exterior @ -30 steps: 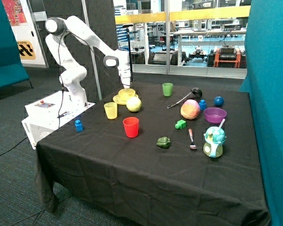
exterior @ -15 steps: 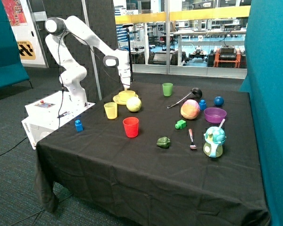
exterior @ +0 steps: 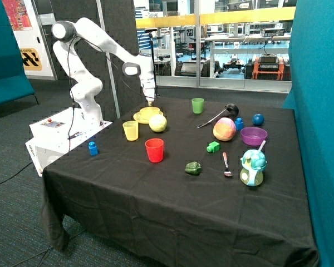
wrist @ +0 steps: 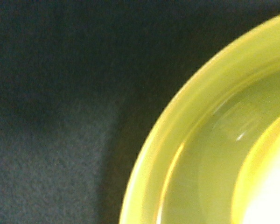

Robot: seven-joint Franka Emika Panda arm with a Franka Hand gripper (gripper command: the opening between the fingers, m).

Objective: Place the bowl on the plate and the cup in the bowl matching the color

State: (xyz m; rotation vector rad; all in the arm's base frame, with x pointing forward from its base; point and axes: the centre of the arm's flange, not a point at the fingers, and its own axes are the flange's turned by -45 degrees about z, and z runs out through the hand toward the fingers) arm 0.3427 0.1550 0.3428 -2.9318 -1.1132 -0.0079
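The yellow bowl [exterior: 150, 112] sits on the pale yellow plate [exterior: 138, 118] at the far side of the table, near the robot base. My gripper [exterior: 149, 102] hangs just above the bowl's far rim and holds nothing that I can see. The translucent yellow cup [exterior: 131, 130] stands upright on the cloth in front of the plate, apart from it. The wrist view shows the plate's rim [wrist: 147, 163] on the black cloth, with the bowl [wrist: 270, 158] inside it.
A yellow-green ball [exterior: 158, 123] lies against the plate. A red cup [exterior: 154, 150], green cup [exterior: 197, 105], purple bowl [exterior: 254, 136], peach ball [exterior: 224, 129], ladle [exterior: 218, 114], blue blocks, green block [exterior: 212, 147] and a toy bottle [exterior: 253, 167] are spread over the table.
My gripper has risen a little from the bowl's rim. The bowl stays on the plate. Nothing else has moved.
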